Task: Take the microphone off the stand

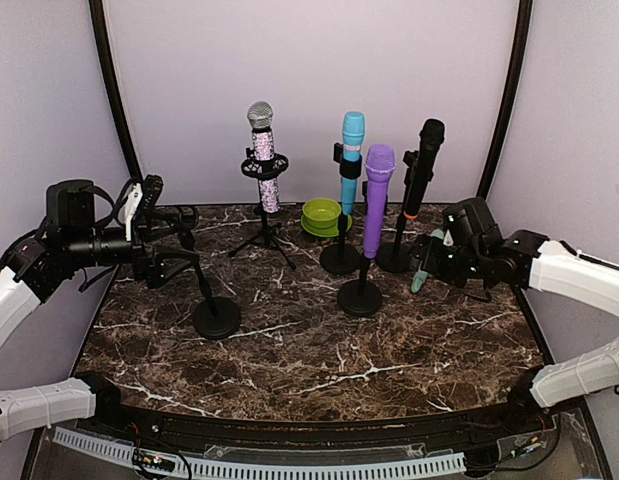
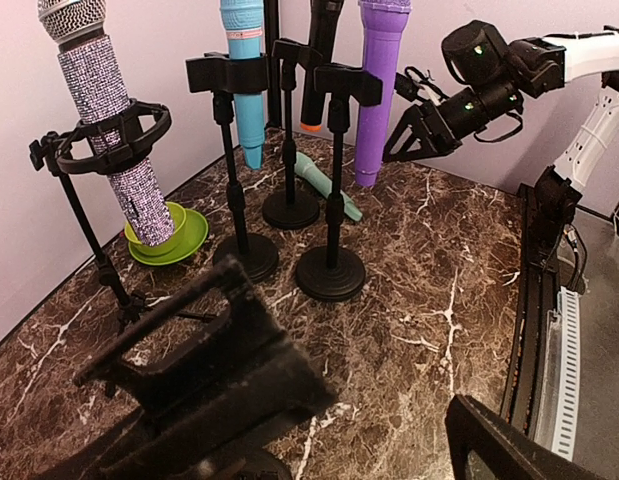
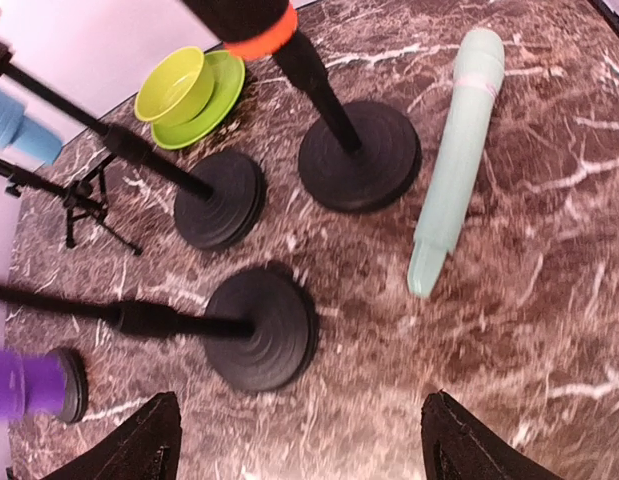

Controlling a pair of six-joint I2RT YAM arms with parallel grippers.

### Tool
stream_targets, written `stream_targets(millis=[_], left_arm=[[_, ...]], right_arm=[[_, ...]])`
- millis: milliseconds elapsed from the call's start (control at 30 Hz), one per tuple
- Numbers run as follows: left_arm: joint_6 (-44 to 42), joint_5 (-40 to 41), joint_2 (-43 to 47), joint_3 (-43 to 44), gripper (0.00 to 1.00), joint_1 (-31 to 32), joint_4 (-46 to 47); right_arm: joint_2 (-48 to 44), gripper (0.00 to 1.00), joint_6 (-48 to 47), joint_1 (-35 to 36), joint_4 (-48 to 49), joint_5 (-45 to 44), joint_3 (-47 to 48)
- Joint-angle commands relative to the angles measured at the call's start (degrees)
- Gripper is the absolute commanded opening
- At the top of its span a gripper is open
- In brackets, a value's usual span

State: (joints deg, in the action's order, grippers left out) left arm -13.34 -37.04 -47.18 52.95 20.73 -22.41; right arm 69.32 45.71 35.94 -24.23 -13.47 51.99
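Near, 9 o'clock on the marble table [image 1: 289,370]: low stand [image 1: 217,318], its clip [image 2: 209,380] between the fingers of the left gripper [image 1: 182,240]. Left wrist view alone shows the clip close up. One finger [image 2: 499,445] stands clear of it and the other is hidden; the spread looks wide, gripping nothing.

3 o'clock: right gripper [image 3: 301,410], fingers wide, nothing held.

Teal microphone [image 3: 457,150] lies flat on the marble. Top view shows only a sliver of it. Right wrist view shows its full length, at 1 o'clock, just beside a round base [image 3: 359,155].

Far, 12 o'clock: purple microphone [image 1: 377,200], blue microphone [image 1: 351,160], black microphone [image 1: 421,165] and glitter microphone [image 1: 264,160], all upright in stands. Green bowl [image 1: 322,215].
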Motion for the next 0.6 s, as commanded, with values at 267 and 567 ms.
stream_targets(millis=[267, 567], left_arm=[[3.4, 7.3, 1.1, 4.0, 0.99, -0.1, 3.6], [0.9, 19.0, 3.9, 2.2, 0.99, -0.1, 6.3]], right_arm=[[0.0, 0.82, 6.6, 26.9, -5.8, -14.7, 3.2], [25.6, 0.76, -11.3, 37.7, 9.3, -7.2, 24.5]])
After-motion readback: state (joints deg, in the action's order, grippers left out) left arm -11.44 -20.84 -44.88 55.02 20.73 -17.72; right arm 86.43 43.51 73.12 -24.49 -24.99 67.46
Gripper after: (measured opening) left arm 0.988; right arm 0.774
